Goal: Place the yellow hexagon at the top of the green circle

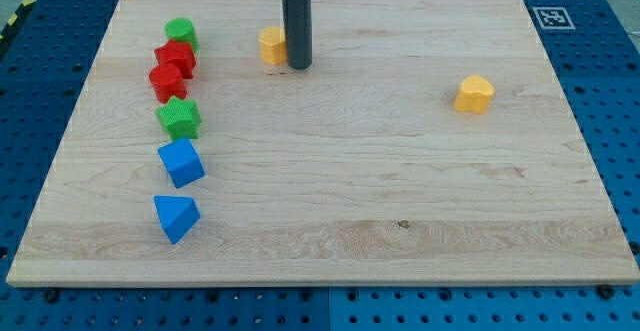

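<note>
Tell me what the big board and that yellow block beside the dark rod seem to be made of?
The board looks like pale wood with a smooth matt finish: long grain lines and a small dark knot show. The yellow hexagon looks like moulded or printed plastic, matt and evenly coloured, though painted wood can't be ruled out. My tip sits just to its right in the view.

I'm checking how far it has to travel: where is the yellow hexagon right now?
The yellow hexagon sits near the view's top, left of centre, touching the left side of my tip, with the green circle further left.
</note>
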Robot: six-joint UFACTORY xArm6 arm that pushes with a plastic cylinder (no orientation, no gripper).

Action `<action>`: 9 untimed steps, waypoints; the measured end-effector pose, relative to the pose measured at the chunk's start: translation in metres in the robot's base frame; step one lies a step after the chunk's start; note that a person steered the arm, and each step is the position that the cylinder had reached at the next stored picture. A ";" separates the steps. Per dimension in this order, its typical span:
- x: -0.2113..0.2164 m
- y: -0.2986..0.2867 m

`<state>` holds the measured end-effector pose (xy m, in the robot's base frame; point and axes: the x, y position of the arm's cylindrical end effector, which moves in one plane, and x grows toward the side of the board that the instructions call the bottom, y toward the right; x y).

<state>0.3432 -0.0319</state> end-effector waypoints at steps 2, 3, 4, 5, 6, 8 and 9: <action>-0.024 -0.031; -0.045 -0.044; -0.051 -0.052; -0.056 -0.052; -0.067 -0.046; -0.086 -0.061; -0.086 -0.075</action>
<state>0.2568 -0.1067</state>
